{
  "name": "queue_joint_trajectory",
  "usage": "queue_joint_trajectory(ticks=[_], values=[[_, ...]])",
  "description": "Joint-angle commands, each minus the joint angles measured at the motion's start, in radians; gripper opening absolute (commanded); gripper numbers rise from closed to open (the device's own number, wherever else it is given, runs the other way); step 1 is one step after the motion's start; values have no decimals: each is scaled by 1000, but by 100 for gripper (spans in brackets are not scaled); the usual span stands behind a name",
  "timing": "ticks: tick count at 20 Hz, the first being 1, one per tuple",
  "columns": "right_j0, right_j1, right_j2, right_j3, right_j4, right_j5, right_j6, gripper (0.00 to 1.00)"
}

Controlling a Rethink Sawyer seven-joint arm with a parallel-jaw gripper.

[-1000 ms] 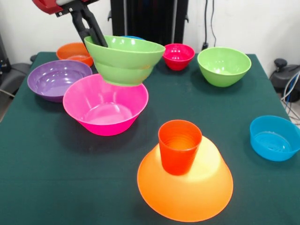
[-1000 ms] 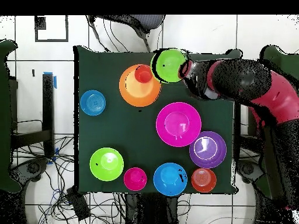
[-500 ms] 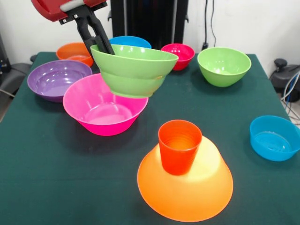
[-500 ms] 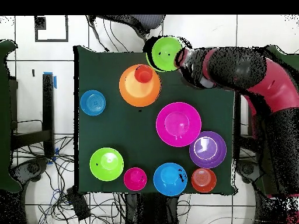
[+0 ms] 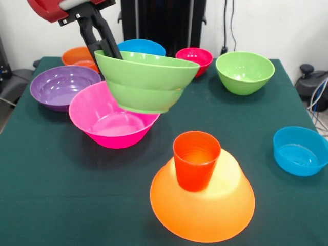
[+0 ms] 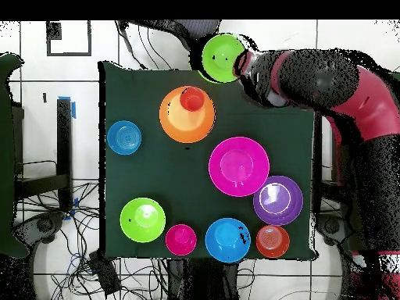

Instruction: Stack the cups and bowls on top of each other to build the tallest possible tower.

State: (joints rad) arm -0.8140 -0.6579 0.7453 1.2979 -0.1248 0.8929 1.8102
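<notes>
My gripper (image 5: 106, 52) is shut on the rim of a green bowl (image 5: 146, 82) and holds it tilted in the air, above and in front of the large pink bowl (image 5: 110, 123). In the overhead view the gripper (image 6: 244, 62) and the held green bowl (image 6: 222, 57) lie near the table's top edge. The large orange bowl (image 5: 215, 205) sits rim down near the front, with the orange-red cup (image 5: 196, 159) upright on it. Both show in the overhead view: the orange bowl (image 6: 178, 121) and the cup (image 6: 191, 99), just below and left of the held bowl.
On the table stand a purple bowl (image 5: 61, 87), a small orange bowl (image 5: 79, 56), a blue bowl (image 5: 141, 47), a small red bowl (image 5: 195, 57), a second green bowl (image 5: 244, 72) and a small blue bowl (image 5: 300, 151).
The gripper has carried the green bowl toward the camera and slightly right in the front view; overhead it moved up toward the table's edge. Nothing else moved.
</notes>
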Motion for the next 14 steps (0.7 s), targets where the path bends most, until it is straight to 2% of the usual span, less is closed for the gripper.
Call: queue_joint_trajectory(ticks=[1,8,14], values=[[81,72,-38,-102,-43,46,-44,0],[99,126,-27,-127,-27,-1,-39,0],[107,135,-28,-127,-8,21,-23,0]])
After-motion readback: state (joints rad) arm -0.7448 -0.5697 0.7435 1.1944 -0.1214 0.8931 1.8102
